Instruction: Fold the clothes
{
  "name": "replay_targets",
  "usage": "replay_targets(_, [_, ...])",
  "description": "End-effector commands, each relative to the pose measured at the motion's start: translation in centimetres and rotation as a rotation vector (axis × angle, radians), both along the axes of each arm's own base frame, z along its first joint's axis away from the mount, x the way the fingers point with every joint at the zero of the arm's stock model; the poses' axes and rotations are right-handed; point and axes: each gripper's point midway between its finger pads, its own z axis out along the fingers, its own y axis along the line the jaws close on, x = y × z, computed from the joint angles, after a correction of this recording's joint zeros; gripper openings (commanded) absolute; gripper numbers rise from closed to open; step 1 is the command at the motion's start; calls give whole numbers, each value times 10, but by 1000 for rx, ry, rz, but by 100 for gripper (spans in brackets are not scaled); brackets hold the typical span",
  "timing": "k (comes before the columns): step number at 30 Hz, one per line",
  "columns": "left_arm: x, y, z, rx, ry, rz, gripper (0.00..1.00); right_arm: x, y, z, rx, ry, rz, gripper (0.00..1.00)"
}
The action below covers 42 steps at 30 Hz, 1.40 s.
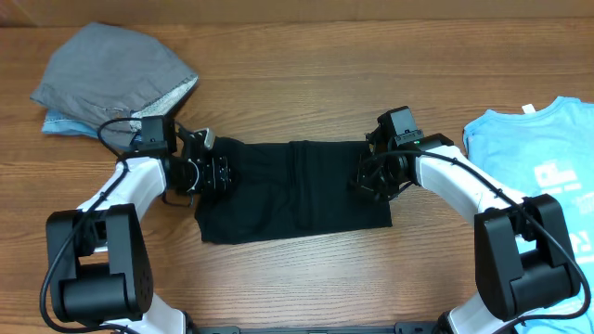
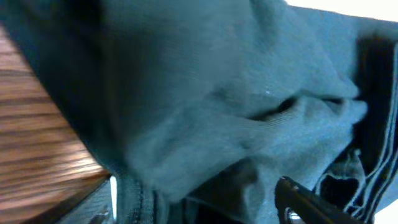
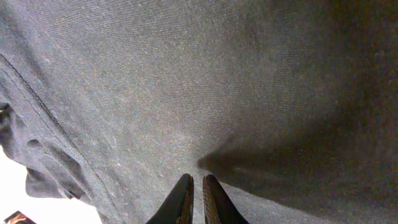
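The black T-shirt (image 1: 297, 190) lies folded into a wide rectangle on the middle of the table. My left gripper (image 1: 218, 173) is at its left edge. In the left wrist view the gripper (image 2: 189, 202) stands open, and bunched dark fabric (image 2: 236, 106) lies between its two widely spread fingers (image 2: 305, 199). My right gripper (image 1: 376, 176) is over the shirt's right part. Its fingers (image 3: 196, 183) are shut, with the tips down on the black cloth (image 3: 186, 81) beside a dark crease. A light blue T-shirt (image 1: 543, 153) with white print lies flat at the right edge.
A crumpled grey garment (image 1: 116, 79) sits at the back left with a bit of light blue cloth (image 1: 60, 123) under it. Bare wooden table (image 1: 306, 83) runs behind the shirt and along the front edge.
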Motion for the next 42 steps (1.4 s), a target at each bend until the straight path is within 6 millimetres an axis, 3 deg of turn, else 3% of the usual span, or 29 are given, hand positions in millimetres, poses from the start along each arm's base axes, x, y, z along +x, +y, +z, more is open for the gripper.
replay_targets(1, [-34,2,-32,35,136,17,67,0,-1,-3,-10,-4,4,10])
replay_targets(7, [-40,1,-38,34,136,16,45,0,-1,-3,-10,-4,4,9])
replay_targets(13, [-41,1,-39,34,138,12,4,0,-1,-3,-10,-4,4,10])
replay_targets(16, [-44,2,-37,31,158,19,4,0,-1,-3,-11,-1,4,9])
replay_targets(19, [-45,18,-27,86,211,45,4,-2,-2,-3,-13,6,2,9])
replay_targets(23, [-34,55,13,217,245,101,4,-4,-6,-2,-16,23,-11,6])
replay_targets(26, [-12,72,67,278,194,131,4,-3,-6,3,-12,8,-11,6])
replay_targets(28, [0,73,101,285,149,135,4,-3,-5,6,-8,0,-12,7])
replay_targets(31, [10,59,140,253,101,119,4,-2,-5,9,-6,-6,-11,7])
replay_targets(33, [13,41,152,219,89,104,4,-2,-5,9,-4,-6,-11,6])
replay_targets(37, [11,5,147,216,109,63,4,-2,-5,9,-4,-6,-10,7])
replay_targets(42, [9,-35,125,261,123,23,4,-2,-5,9,-4,-6,-10,7])
